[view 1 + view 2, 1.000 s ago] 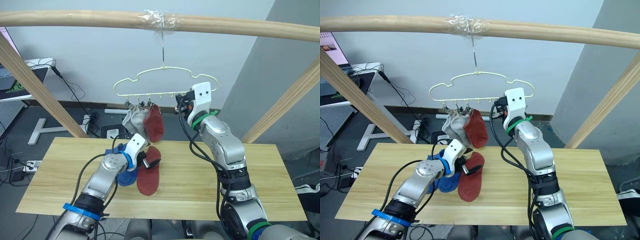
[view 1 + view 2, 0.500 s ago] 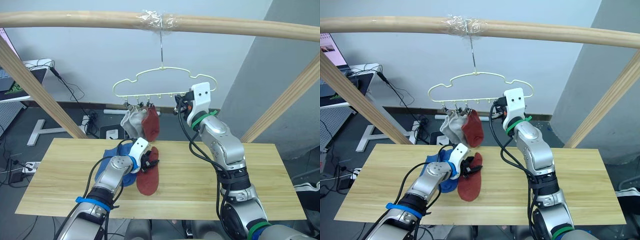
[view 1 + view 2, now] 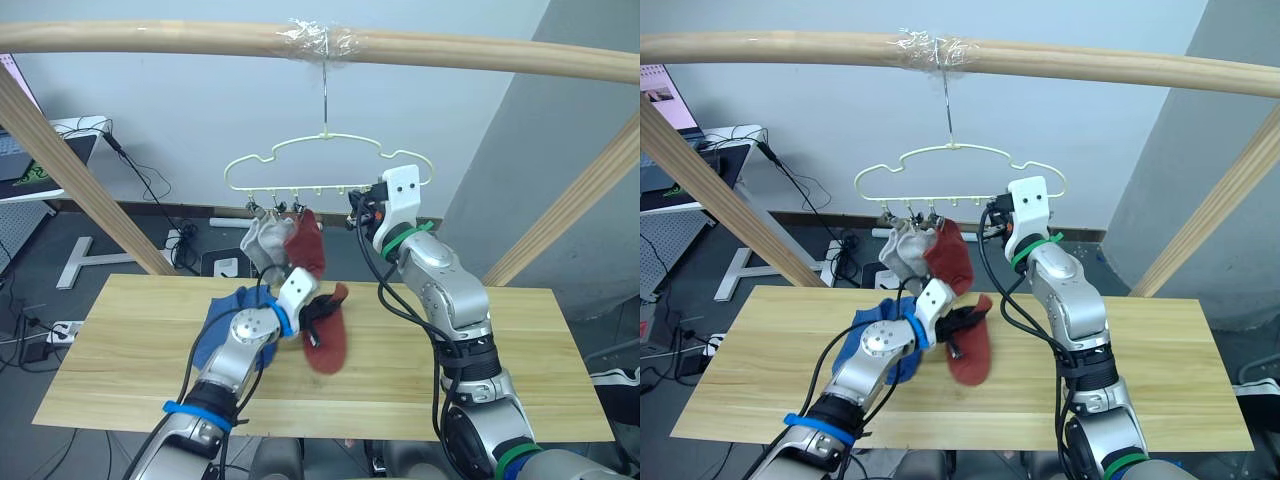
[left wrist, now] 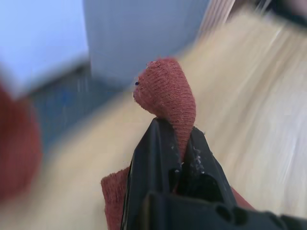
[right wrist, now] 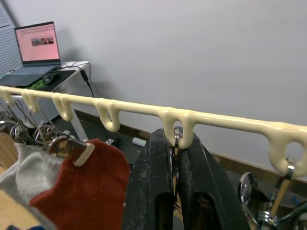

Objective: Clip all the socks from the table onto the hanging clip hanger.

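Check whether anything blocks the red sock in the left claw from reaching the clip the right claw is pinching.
Nothing visible does. The left claw holds the rust-red sock below the clip hanger; open air lies between it and the right claw. The already hung socks sit left of that path.

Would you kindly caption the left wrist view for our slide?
Left gripper shut on a rust-red sock, lifted above the wooden table.

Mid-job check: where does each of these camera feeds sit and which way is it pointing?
Left and right eye views: head stereo pair, looking forward and down over both arms at the pale wood-plank table and pale-yellow wire clip hanger.
Left wrist view: along the left gripper, shut on a rust-red sock.
Right wrist view: along the right gripper, at the hanger's loop and clip.
Shared: both eyes show the sock.
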